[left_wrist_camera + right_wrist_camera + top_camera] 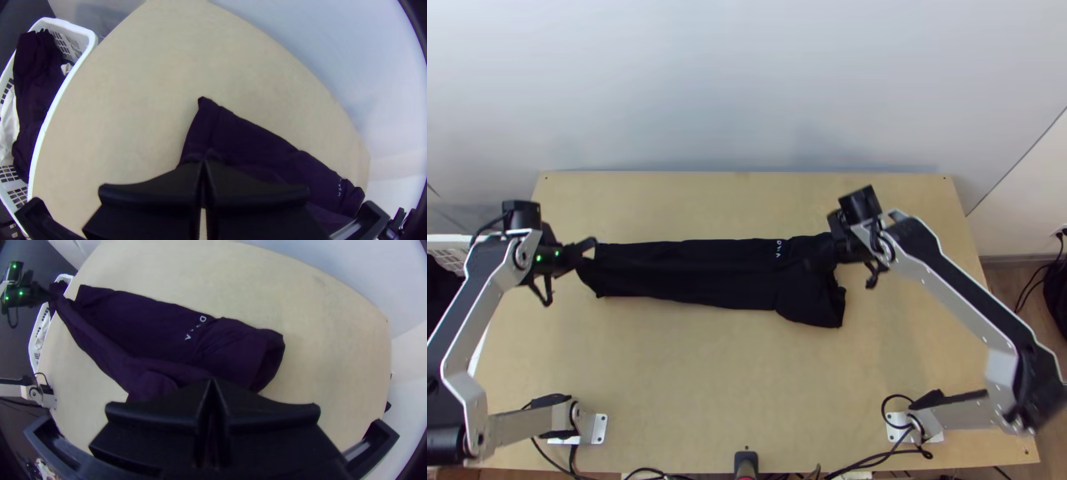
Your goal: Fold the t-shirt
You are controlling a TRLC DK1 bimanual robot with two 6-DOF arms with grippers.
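Note:
The black t-shirt [691, 272] lies as a long narrow folded strip across the table, with small white lettering near its right end. At its left end is my left gripper [576, 258], shut on the cloth. The right gripper [821, 261] is over the wider right end, where the cloth is looser and uneven. In the left wrist view, the left gripper [203, 163] has dark cloth [267, 155] at its closed fingertips. A ridge of the t-shirt [142, 324] runs to the closed tips of the right gripper [212, 381] in the right wrist view; another part stretches raised toward the left gripper.
A white basket [91, 42] holding dark and white cloth stands beside the table's left edge. Bare wood of the table [739, 376] lies in front of the shirt, and a pale wall rises behind. A small black object [745, 464] is at the near edge between the arm bases.

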